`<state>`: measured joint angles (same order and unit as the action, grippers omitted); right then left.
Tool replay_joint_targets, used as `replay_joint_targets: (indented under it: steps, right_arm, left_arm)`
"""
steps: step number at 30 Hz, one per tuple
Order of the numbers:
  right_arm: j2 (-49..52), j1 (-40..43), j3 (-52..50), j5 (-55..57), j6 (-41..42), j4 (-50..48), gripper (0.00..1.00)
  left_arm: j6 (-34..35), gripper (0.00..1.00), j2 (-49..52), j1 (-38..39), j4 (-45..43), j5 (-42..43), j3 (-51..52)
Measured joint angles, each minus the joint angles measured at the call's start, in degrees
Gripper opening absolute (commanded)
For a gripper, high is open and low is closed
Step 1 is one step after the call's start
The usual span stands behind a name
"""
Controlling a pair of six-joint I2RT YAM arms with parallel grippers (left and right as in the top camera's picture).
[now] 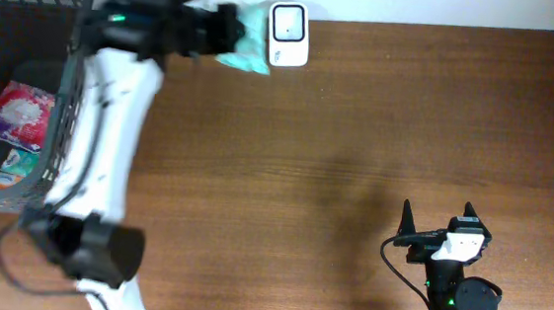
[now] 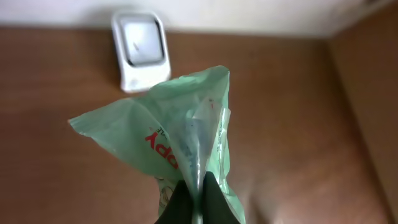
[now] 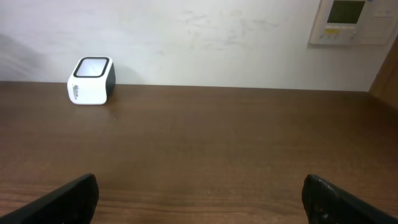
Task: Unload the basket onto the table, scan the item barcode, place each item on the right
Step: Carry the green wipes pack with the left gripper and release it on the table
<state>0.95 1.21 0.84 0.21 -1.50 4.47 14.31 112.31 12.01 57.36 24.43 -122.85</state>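
A pale green plastic packet (image 1: 248, 44) with red lettering hangs just left of the white barcode scanner (image 1: 288, 34) at the table's far edge. My left gripper (image 2: 198, 190) is shut on the packet (image 2: 174, 140), pinching its lower seam, and the scanner (image 2: 141, 50) with its grey window stands beyond it. No barcode shows on the packet. My right gripper (image 1: 436, 219) rests open near the front right of the table with nothing between its fingers (image 3: 78, 196). From there the scanner (image 3: 91, 81) shows far off on the left.
A dark mesh basket (image 1: 49, 88) at the left edge holds colourful packets (image 1: 20, 120). A wall with a control panel (image 3: 354, 22) runs behind the table. Bare brown wood (image 1: 358, 132) lies between the two arms.
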Motion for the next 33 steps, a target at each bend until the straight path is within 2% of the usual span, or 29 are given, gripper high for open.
replay_joint_targets:
  steps: [4, 8, 11, 12, 13, 14, 18, 20, 22, 24, 25, 26, 30, 33]
  right_arm:
    - [0.0, 0.0, 0.0, 0.0, 0.0, 0.0, 0.99]
    - [0.0, 0.0, 0.0, 0.0, 0.0, 0.0, 0.99]
    - [0.0, 0.0, 0.0, 0.0, 0.0, 0.0, 0.99]
    - [0.0, 0.0, 0.0, 0.0, 0.0, 0.0, 0.99]
    - [0.0, 0.0, 0.0, 0.0, 0.0, 0.0, 0.99]
    - [0.0, 0.0, 0.0, 0.0, 0.0, 0.0, 0.99]
    - [0.0, 0.0, 0.0, 0.0, 0.0, 0.0, 0.99]
    - [0.0, 0.0, 0.0, 0.0, 0.0, 0.0, 0.99]
    - [0.0, 0.0, 0.0, 0.0, 0.0, 0.0, 0.99]
    - [0.0, 0.0, 0.0, 0.0, 0.0, 0.0, 0.99]
    - [0.0, 0.0, 0.0, 0.0, 0.0, 0.0, 0.99]
    - [0.0, 0.0, 0.0, 0.0, 0.0, 0.0, 0.99]
    - [0.0, 0.0, 0.0, 0.0, 0.0, 0.0, 0.99]
    - [0.0, 0.0, 0.0, 0.0, 0.0, 0.0, 0.99]
  left_arm:
    - [3.4, 0.0, 16.7, 9.2, -0.1, -0.4, 0.1]
    - [6.3, 0.0, 24.1, 13.7, -3.4, -0.7, 0.3]
    - [9.7, 0.12, 25.2, 17.0, -7.3, -0.7, 0.3]
    - [10.9, 0.35, 25.2, 17.6, -7.3, -0.7, 0.3]
    - [11.5, 0.69, 25.2, 18.4, -7.3, -0.7, 0.3]
    - [12.3, 0.7, 25.2, 19.0, -7.5, -0.7, 0.3]
    - [13.1, 0.57, 25.2, 21.0, -8.5, -0.5, -0.3]
    - [12.3, 0.57, 25.6, 20.0, -3.8, -0.4, -4.9]
    - [8.1, 0.54, 25.6, 17.5, 1.9, -2.4, -12.5]
    - [-0.4, 0.33, 25.4, 14.8, 7.7, -8.2, -14.8]
    - [-4.4, 0.25, 25.7, 13.8, 9.7, -10.7, -14.7]
    - [-6.2, 0.24, 26.1, 13.7, 10.8, -11.7, -14.8]
    - [-8.9, 0.38, 33.3, 14.3, 13.0, -11.5, -14.7]
    - [-10.9, 0.34, 35.0, 14.4, 15.4, -5.1, -14.7]
